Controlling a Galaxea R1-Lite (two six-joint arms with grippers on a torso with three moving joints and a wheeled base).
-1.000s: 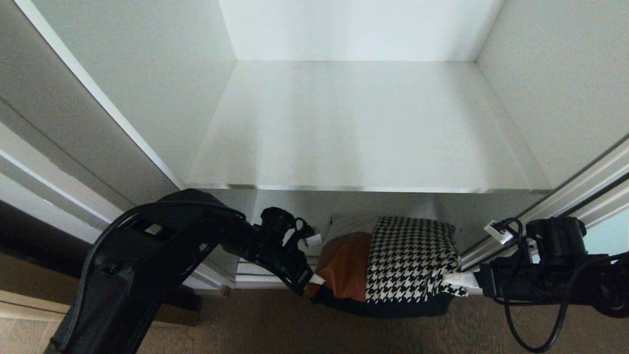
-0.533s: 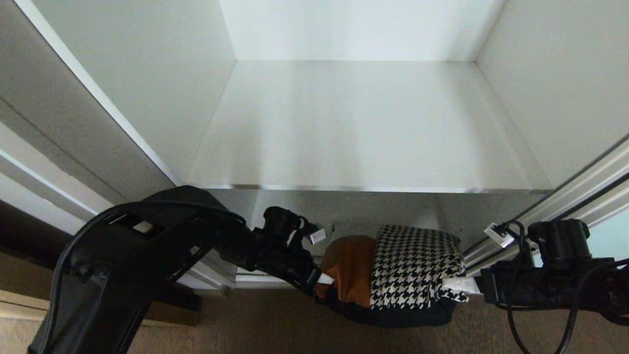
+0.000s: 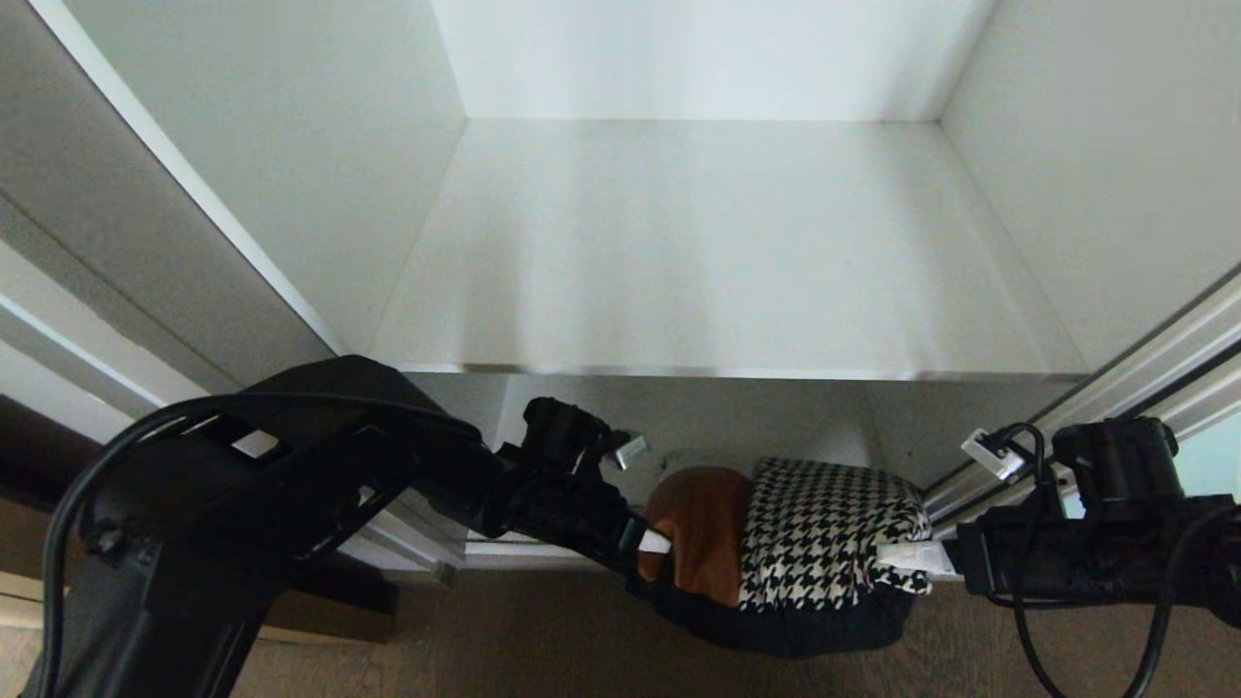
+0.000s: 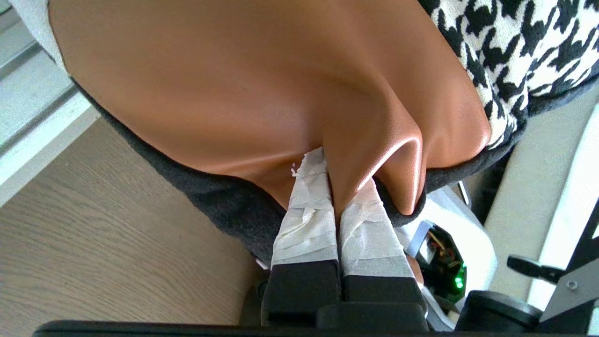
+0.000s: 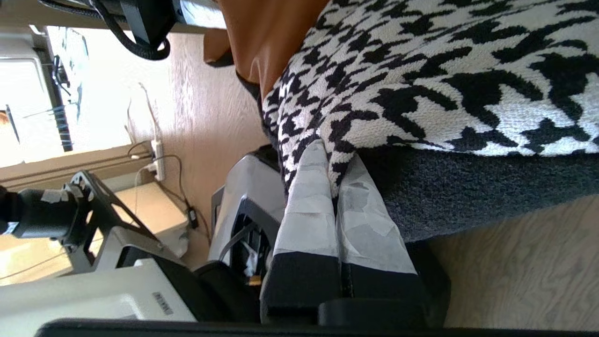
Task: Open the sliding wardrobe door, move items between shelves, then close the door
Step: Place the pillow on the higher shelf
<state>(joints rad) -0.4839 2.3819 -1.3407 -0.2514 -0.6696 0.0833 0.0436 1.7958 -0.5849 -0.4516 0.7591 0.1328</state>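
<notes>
I have both arms low in front of the open wardrobe, and together they hold the bag [image 3: 776, 553] up off the wood floor [image 3: 543, 640]. My left gripper [image 3: 657, 543] pinches the tan-brown leather end — in the left wrist view its two taped fingers [image 4: 309, 206] are pressed together with a fold of the leather squeezed between them. My right gripper [image 3: 902, 555] pinches the other end, the black-and-white houndstooth end, and in the right wrist view its taped fingers [image 5: 311, 201] are tight together on the edge of that cloth, just where it meets the black underside. The bag hangs between the two grippers, a little below the front edge of the upper shelf [image 3: 717, 252] and in front of the lower shelf space. The black underside sags down toward the floor. The upper shelf is a plain white board between white side walls. At the far right I can see a bit of the sliding wardrobe door [image 3: 1207, 465] — pale blue-green glass behind its silver frame — pushed off to that side.
</notes>
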